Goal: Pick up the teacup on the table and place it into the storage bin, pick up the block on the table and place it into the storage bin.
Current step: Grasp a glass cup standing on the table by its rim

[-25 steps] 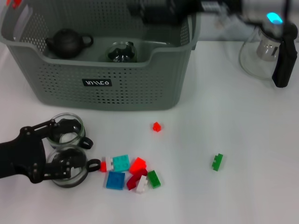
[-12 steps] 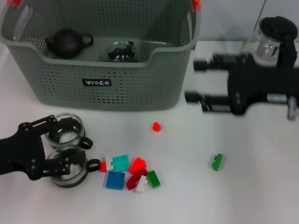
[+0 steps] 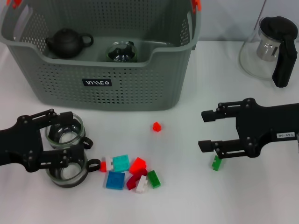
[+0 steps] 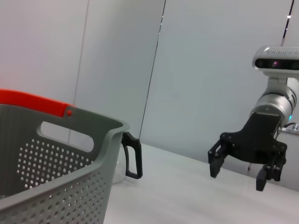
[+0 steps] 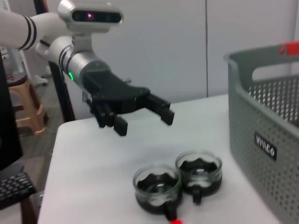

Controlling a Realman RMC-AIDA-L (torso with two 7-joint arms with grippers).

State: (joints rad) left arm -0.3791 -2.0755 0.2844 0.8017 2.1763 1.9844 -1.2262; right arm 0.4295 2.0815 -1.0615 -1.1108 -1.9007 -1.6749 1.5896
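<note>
My left gripper (image 3: 70,137) hangs high over the two glass teacups (image 3: 66,131) (image 3: 68,166) at the near left of the table (image 3: 261,196), jaws spread wide and holding nothing, one finger over each cup. The cups stand touching one another, and that is my first worry: if I close on one, the other finger may catch its neighbour's rim or handle and shove it, or I clamp both and lift neither cleanly. Glass is slick, so a shallow pinch on the rim could let the cup swing or drop on the way to the storage bin (image 3: 140,88), which stands just behind and already holds a dark teapot (image 3: 67,43) and a glass vessel (image 3: 121,51) that a falling cup could strike. My right gripper (image 3: 211,131) is also released and empty, poised above the lone green block (image 3: 217,163), whose top it partly hides. That block is small; closing off-centre could flick it away across the table. The glass kettle (image 3: 273,49) stands behind my right arm, and a wide swing toward the bin might clip it.
</note>
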